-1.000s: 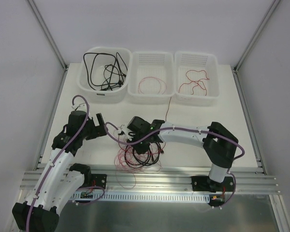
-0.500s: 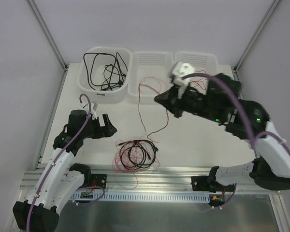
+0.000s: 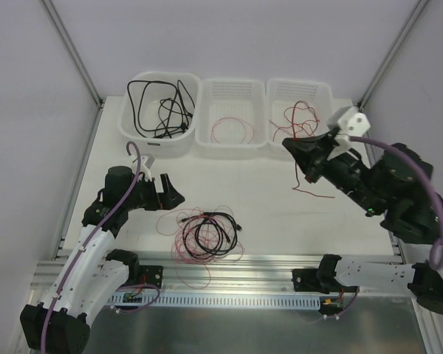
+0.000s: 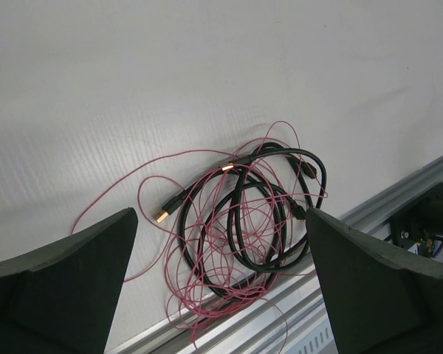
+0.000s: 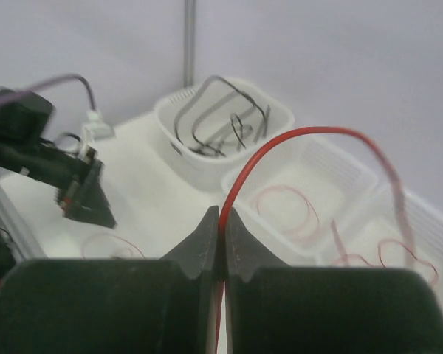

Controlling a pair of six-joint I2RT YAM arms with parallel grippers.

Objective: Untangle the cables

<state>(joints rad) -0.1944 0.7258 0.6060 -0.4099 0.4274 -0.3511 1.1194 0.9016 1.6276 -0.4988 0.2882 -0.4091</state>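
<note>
On the white table (image 3: 251, 177), tangled black and pinkish-red cables (image 3: 207, 234) lay near the wide-spread left gripper (image 3: 170, 195), from the left wrist, those cables sat between parted fingers (image 4: 59, 280), from the right wrist, right gripper (image 5: 221, 219) clenched a thin red wire (image 5: 310, 130).

The left arm (image 3: 85, 254) at eight o'clock and the right arm (image 3: 376, 274) at four are white with black joints and purple cables (image 3: 63, 286). The left gripper (image 4: 221, 214) and right gripper (image 5: 220, 225) are black.

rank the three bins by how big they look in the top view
1. left bin, holding black cables, looks largest.
2. middle bin and right bin look about alike; no ranking between them.
</note>
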